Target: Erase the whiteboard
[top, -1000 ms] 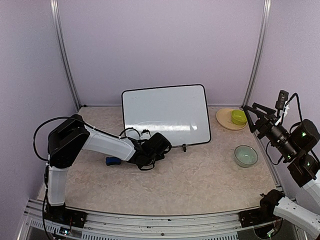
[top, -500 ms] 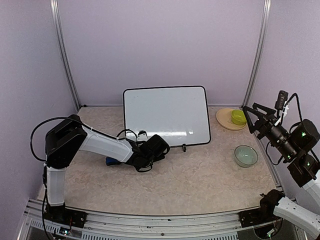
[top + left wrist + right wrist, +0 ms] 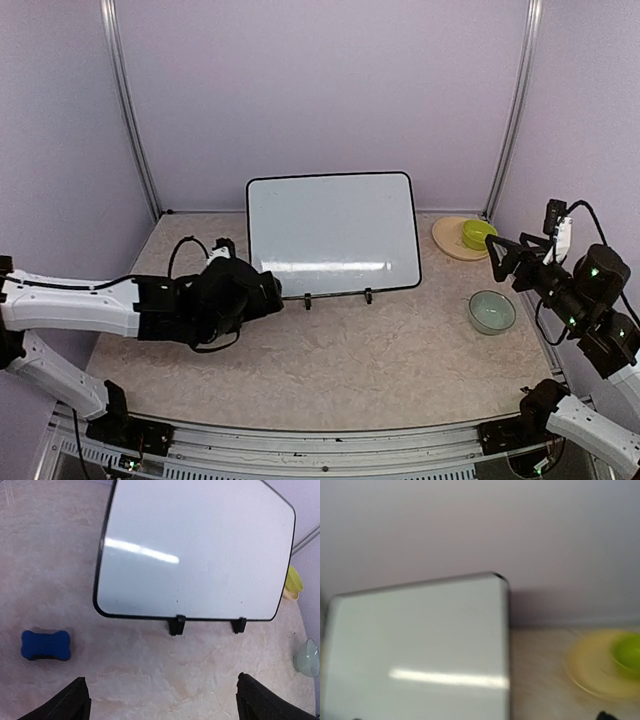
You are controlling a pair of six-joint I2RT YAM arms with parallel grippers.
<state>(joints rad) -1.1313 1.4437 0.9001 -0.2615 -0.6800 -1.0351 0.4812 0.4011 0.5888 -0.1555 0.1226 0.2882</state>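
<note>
The left arm (image 3: 80, 305) reaches low and nearly level from the left edge. The left gripper (image 3: 268, 293) points rightward with its fingers (image 3: 75, 702) spread wide, nothing between them. The right arm (image 3: 590, 290) is raised at the right side; the right gripper (image 3: 500, 260) faces left, fingers parted and empty.

A blue bone-shaped eraser (image 3: 45, 645) is laid flat on the marbled beige table (image 3: 380, 360), apart from two black stand feet (image 3: 176, 625) set side by side. At the far right corner a lime-green bowl (image 3: 477, 234) is seated on a yellow plate (image 3: 447, 243). A pale green bowl (image 3: 491, 311) is placed nearer, apart from the plate.
</note>
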